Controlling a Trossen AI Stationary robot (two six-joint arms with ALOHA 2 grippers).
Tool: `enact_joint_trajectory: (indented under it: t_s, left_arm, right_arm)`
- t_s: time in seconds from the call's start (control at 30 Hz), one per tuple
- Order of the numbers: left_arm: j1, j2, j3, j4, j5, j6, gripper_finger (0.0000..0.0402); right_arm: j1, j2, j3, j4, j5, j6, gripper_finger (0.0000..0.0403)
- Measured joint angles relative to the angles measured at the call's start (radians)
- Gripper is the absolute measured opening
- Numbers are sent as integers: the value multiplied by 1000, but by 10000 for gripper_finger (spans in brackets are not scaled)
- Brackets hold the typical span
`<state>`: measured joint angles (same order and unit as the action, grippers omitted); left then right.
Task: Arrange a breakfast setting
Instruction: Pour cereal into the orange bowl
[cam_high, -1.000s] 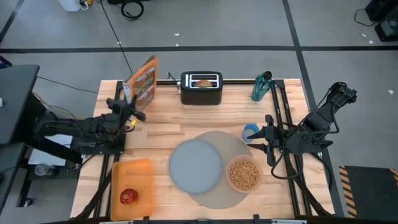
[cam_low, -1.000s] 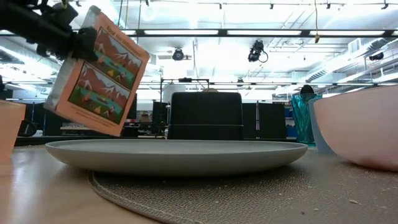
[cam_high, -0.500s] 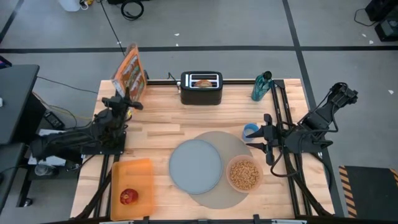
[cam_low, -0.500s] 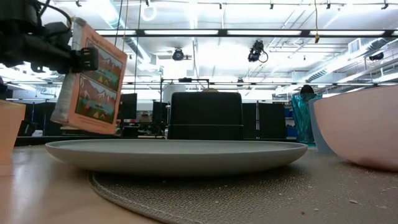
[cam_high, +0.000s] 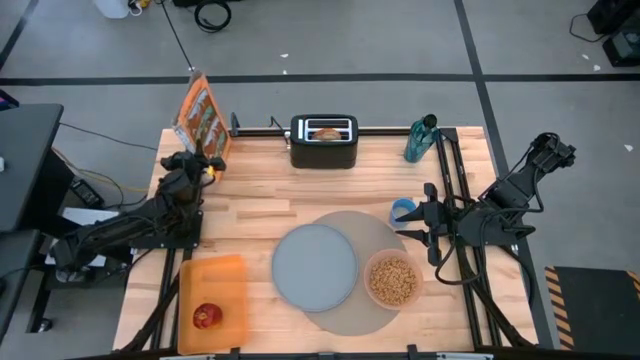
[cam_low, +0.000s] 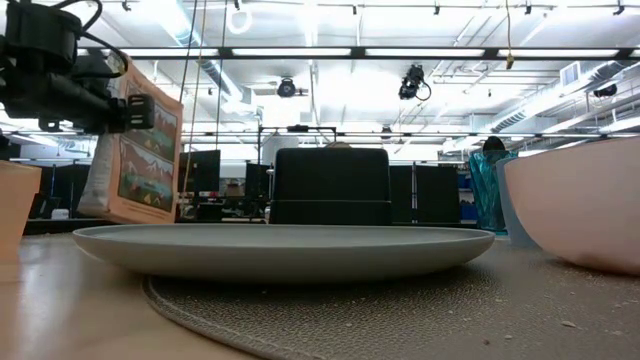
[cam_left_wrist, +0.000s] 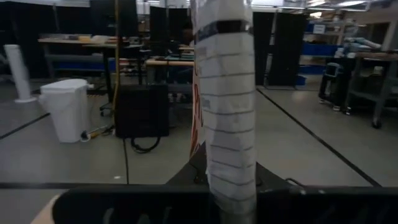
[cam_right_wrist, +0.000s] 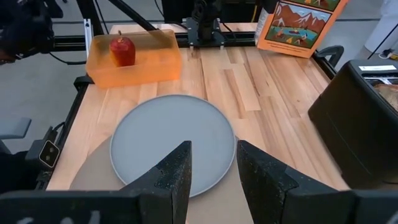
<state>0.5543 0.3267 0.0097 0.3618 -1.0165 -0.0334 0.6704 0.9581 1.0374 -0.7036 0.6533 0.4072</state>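
High view: left gripper (cam_high: 193, 160) clamped on cereal box (cam_high: 198, 112), held at the table's back-left corner, left of toaster (cam_high: 324, 141).
Set the box down upright and level on bare wood, then release; I judge a tilted base would topple it. Plate (cam_high: 315, 265) lies on mat (cam_high: 380, 300) in front of toaster; bowl (cam_high: 392, 281) of cereal at plate's right; bagel (cam_high: 326, 131) in toaster; apple (cam_high: 206, 317) in orange tray (cam_high: 225, 275), far front-left. Right gripper (cam_high: 425, 213) waits apart, right of mat. Nothing crowds the corner.

I see the black toaster (cam_high: 324, 141) at the table's far edge, cereal box (cam_high: 198, 115) far left of it, teal bottle (cam_high: 421, 138) right.
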Motion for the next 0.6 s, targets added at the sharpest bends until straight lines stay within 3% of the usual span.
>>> enact_joint_trajectory:
  t_s: [0.6]
  left_arm:
    - [94,0,0,3,26,24,12]
  right_arm:
    - [0,0,0,-5,0,-18,135]
